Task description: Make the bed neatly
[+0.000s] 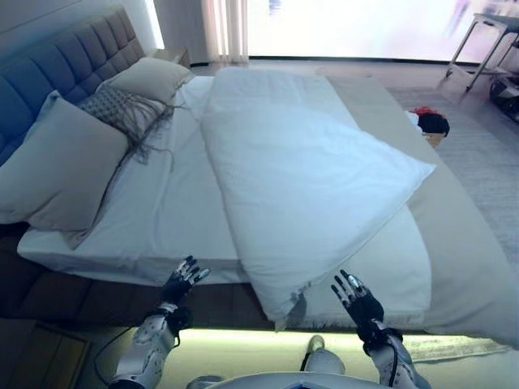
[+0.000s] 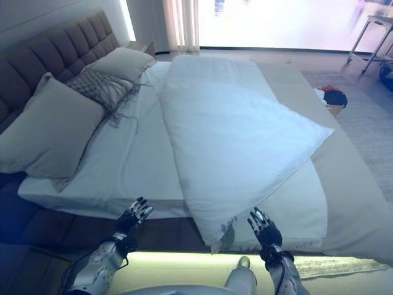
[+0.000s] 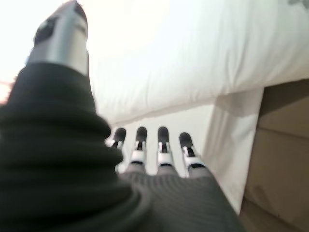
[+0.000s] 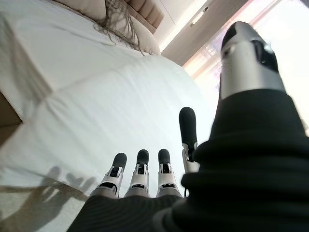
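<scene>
A white duvet [image 1: 308, 178] lies folded and askew across the bed, one corner pointing right, another hanging over the near edge. The white sheet [image 1: 162, 203] on the mattress is bare on the left side. Large pillows [image 1: 61, 170] and a fringed grey cushion [image 1: 122, 109] lean at the padded headboard [image 1: 57, 65]. My left hand [image 1: 182, 282] hovers open just before the bed's near edge, left of the hanging duvet corner. My right hand [image 1: 357, 301] is open too, just right of that corner, holding nothing. In the right wrist view the duvet [image 4: 120, 111] spreads past the straight fingers [image 4: 140, 169].
A beige blanket covers the right end of the bed. A basket with dark and red items [image 1: 430, 123] sits on the floor at right. A table or chair frame [image 1: 486, 40] stands far right by the bright window. A nightstand [image 1: 174, 55] is beside the headboard.
</scene>
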Robot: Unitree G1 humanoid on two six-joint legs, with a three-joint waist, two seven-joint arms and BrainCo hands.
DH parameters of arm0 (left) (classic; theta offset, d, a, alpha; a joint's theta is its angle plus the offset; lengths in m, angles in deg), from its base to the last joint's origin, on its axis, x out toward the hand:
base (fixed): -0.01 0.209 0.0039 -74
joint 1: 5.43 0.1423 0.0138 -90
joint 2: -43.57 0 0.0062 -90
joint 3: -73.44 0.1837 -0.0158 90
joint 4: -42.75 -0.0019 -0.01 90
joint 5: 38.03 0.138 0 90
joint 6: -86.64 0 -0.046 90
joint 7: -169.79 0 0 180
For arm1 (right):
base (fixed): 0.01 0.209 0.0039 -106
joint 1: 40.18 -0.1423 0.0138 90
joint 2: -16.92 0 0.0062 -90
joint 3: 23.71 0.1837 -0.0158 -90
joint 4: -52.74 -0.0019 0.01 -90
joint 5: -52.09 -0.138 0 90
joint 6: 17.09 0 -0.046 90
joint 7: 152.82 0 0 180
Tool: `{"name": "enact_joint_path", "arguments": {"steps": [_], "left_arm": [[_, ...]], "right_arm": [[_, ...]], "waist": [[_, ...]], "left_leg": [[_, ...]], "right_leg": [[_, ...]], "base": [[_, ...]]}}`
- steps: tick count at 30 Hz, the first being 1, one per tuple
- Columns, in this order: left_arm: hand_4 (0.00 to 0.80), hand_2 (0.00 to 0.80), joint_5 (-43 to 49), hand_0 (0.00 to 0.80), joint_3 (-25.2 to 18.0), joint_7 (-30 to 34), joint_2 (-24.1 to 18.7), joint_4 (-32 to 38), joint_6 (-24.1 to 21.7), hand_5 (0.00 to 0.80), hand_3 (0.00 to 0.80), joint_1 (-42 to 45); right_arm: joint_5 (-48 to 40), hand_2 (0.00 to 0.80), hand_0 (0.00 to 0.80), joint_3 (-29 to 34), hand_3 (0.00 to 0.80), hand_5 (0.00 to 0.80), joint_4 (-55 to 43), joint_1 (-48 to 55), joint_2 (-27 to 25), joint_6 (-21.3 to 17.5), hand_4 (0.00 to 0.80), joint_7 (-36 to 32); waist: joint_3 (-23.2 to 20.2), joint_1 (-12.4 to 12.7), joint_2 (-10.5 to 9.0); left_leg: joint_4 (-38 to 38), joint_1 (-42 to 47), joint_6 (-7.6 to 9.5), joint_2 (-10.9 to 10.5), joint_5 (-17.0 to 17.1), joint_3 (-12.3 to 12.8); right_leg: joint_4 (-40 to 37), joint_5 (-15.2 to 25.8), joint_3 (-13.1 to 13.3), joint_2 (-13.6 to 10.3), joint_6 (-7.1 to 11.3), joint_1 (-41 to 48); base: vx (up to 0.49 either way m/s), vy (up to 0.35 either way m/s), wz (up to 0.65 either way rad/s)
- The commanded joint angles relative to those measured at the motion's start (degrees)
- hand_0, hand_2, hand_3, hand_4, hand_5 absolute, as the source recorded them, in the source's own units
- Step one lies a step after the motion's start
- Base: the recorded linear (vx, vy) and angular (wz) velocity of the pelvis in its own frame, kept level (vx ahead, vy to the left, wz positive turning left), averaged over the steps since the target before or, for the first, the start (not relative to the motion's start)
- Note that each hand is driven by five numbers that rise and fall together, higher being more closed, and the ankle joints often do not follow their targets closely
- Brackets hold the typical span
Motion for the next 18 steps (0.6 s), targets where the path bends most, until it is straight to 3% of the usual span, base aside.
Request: {"name": "enact_joint_path", "arguments": {"steps": [1,5,8,11,14,15,18], "left_arm": [[0.000,0.000,0.98,0.000,-2.44,0.28,-1.73,7.55,-2.22,0.000,0.000,-0.64],[0.000,0.000,-0.62,0.000,-2.74,-0.11,-1.64,7.89,-2.82,0.000,0.000,1.58],[0.000,0.000,-0.36,0.000,-2.75,1.57,-1.34,7.90,-3.46,0.000,0.000,2.32],[0.000,0.000,-1.19,0.000,-2.23,1.63,-0.64,7.83,-3.55,0.000,0.000,2.07],[0.000,0.000,-2.28,0.000,-1.15,1.52,0.39,8.15,-4.14,0.000,0.000,2.12],[0.000,0.000,-2.37,0.000,-0.56,1.33,0.90,8.20,-4.90,0.000,0.000,2.52],[0.000,0.000,-2.67,0.000,0.10,0.65,1.63,8.17,-5.77,0.000,0.000,3.03]], "right_arm": [[0.24,0.000,0.000,0.45,0.000,0.000,-1.50,-1.51,1.70,-1.25,0.000,-2.21],[0.98,0.000,0.000,0.04,0.000,0.000,-2.16,-1.02,1.15,-0.05,0.000,-2.19],[0.58,0.000,0.000,0.19,0.000,0.000,-1.93,-0.81,0.35,0.02,0.000,-3.05],[0.32,0.000,0.000,0.54,0.000,0.000,-1.38,-1.20,-0.97,0.44,0.000,-1.89],[-1.50,0.000,0.000,0.81,0.000,0.000,-1.82,-0.67,-3.03,0.26,0.000,-2.31],[-1.73,0.000,0.000,1.28,0.000,0.000,-1.65,-0.24,-3.93,0.34,0.000,-2.83],[-3.04,0.000,0.000,1.75,0.000,0.000,-1.31,-0.49,-5.34,0.06,0.000,-3.48]], "waist": [[1.40,0.96,-2.95],[0.63,0.40,-2.26],[-0.11,0.28,-2.22],[-0.65,0.08,-2.48],[-0.27,0.14,-2.98],[0.20,0.34,-3.05],[1.74,1.08,-3.06]], "left_leg": [[5.61,-2.96,7.26,-5.26,-4.63,0.26],[7.29,-1.76,6.71,-3.95,-5.98,0.93],[9.59,-2.21,4.94,-2.21,-6.07,1.60],[13.89,-3.32,3.13,-0.57,-5.57,1.81],[25.26,-8.57,0.43,0.62,-1.78,1.39],[29.42,-11.51,-0.88,1.73,1.40,1.82],[29.07,-16.54,-2.44,6.13,6.82,1.79]], "right_leg": [[-7.89,12.06,-1.75,-0.56,3.83,3.92],[-5.48,11.77,-0.20,0.25,3.45,4.37],[-7.72,6.37,-0.16,3.18,1.50,7.10],[-8.53,2.58,-0.39,4.60,0.03,8.71],[-9.03,0.13,-0.98,6.06,-2.65,10.30],[-9.49,-0.83,-1.75,6.82,-3.97,11.52],[-10.19,-2.24,-2.03,8.21,-5.41,14.19]], "base": [[0.267,-0.195,0.14],[0.268,-0.210,0.00],[0.222,-0.223,-0.01],[0.168,-0.173,-0.14],[0.068,-0.146,-0.05],[0.021,-0.123,0.04],[0.029,-0.050,0.23]]}}
